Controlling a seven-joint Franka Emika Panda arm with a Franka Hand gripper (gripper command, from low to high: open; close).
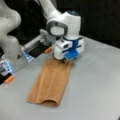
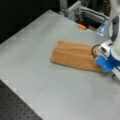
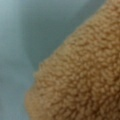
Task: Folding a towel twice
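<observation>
The orange-brown towel [image 1: 50,83] [image 2: 73,56] lies on the grey table as a long narrow strip, doubled over, with a rounded fold showing at its near end in a front view. My gripper [image 1: 63,60] [image 2: 103,68] is down on the strip's other end, at a front view's right, and its fingertips are hidden behind the blue-and-white hand. The wrist view is filled by towel [image 3: 82,82] pile seen from very near, with bare table [image 3: 30,32] beside its edge.
The arm's white base [image 1: 10,42] stands at a front view's left. A metal frame [image 1: 35,45] [image 2: 75,10] with orange tabs [image 1: 48,50] [image 2: 81,26] runs along the table's back. A black perforated board [image 2: 15,105] borders the table.
</observation>
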